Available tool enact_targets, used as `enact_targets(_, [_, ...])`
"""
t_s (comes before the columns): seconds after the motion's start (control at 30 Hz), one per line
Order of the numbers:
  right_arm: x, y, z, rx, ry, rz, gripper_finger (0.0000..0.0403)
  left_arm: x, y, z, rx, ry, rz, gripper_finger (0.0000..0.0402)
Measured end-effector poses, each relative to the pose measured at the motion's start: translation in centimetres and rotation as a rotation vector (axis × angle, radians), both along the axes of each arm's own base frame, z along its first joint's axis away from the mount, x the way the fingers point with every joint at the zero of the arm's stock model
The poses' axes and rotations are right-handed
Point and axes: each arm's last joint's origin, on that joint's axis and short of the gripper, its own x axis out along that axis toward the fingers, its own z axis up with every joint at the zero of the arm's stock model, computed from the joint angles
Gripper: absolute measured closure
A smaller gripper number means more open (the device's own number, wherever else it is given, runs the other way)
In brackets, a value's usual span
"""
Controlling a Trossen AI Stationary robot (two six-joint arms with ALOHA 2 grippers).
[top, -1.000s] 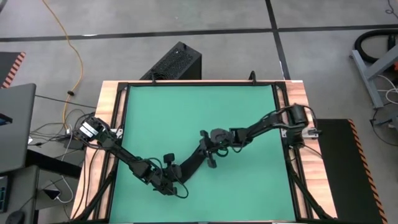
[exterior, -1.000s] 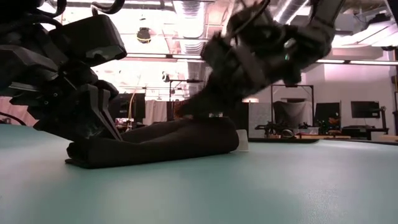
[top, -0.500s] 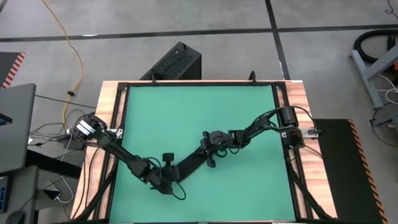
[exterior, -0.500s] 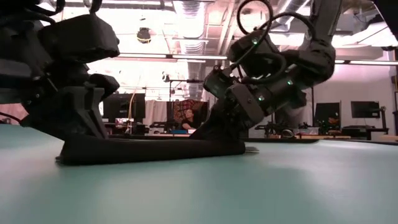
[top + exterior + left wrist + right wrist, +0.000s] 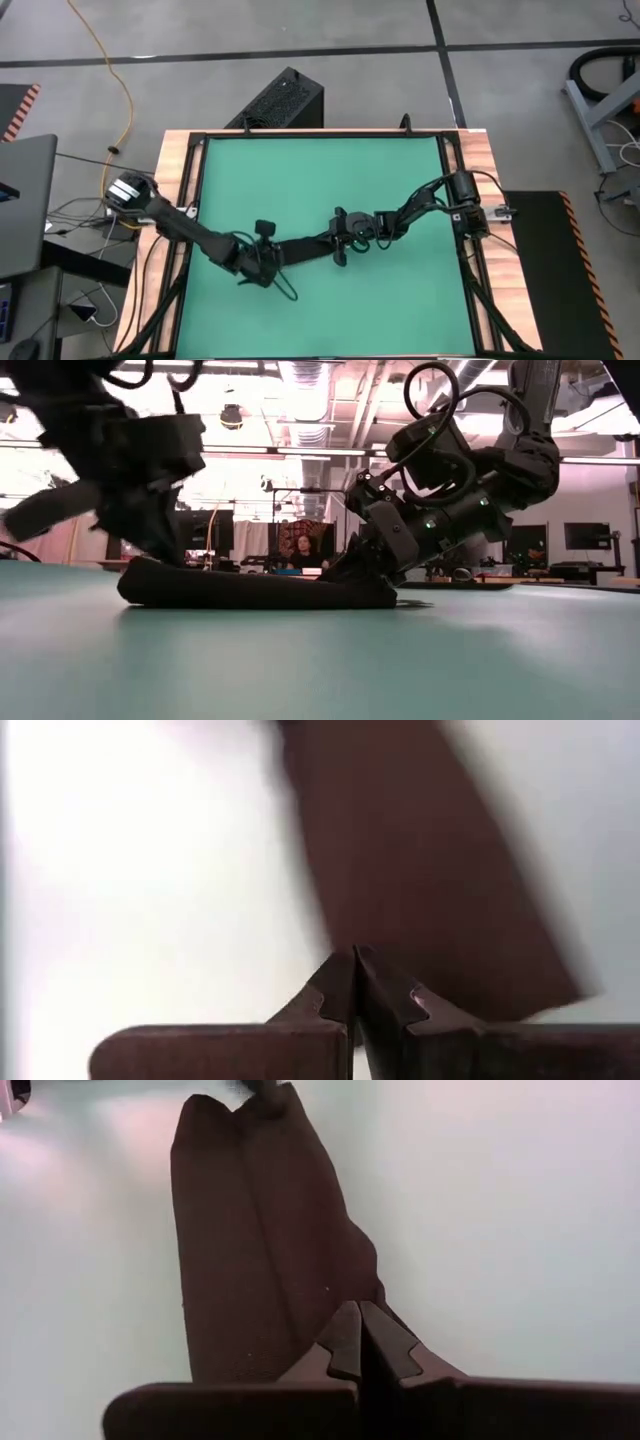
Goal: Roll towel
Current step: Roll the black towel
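Observation:
The towel (image 5: pixel 305 248) is a narrow black strip of folded cloth lying almost crosswise on the green mat, slightly nearer than the middle. In the low view the towel (image 5: pixel 250 592) is a long low band. My left gripper (image 5: pixel 272 262) is shut above its left end and shows in its own view (image 5: pixel 355 965) with the cloth (image 5: pixel 400 850) running away from the tips. My right gripper (image 5: pixel 340 245) is shut at the right end; the right wrist view shows the fingertips (image 5: pixel 360 1320) and the towel (image 5: pixel 250 1230) beyond them. My left gripper is shut just above the towel's left end (image 5: pixel 372 935), without holding it, slanting down from the table's left. That end (image 5: pixel 135 575) lies on the mat; layers cannot be told through the blur. My right gripper pinches the towel's right end (image 5: pixel 350 1285) between its shut fingers, slanting down from the table's right, along the strip. That end (image 5: pixel 378 595) lies on the mat, and the cloth runs straight between the two ends.
A black vented box (image 5: pixel 280 100) stands on the floor beyond the far edge. A wooden frame (image 5: pixel 180 200) borders the mat, whose far half (image 5: pixel 320 180) is bare. A laptop (image 5: pixel 20 200) and cables lie left of the table. A person (image 5: pixel 300 548) sits far back in the room.
My left gripper has gone up and toward the far edge, rolling its wrist, and the towel's left end has moved toward the far edge too. The towel has swung from a diagonal to nearly crosswise and flattened out. My right gripper has sunk toward the mat with the right end.

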Motion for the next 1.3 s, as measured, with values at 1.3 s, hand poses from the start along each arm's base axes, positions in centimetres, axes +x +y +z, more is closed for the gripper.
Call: enact_targets(1.3, [0.0,0.9,0.1,-0.015,-0.019,-0.055,0.0387,-2.7,-1.5,-8.3,-0.524,-0.766,0.589,0.0401])
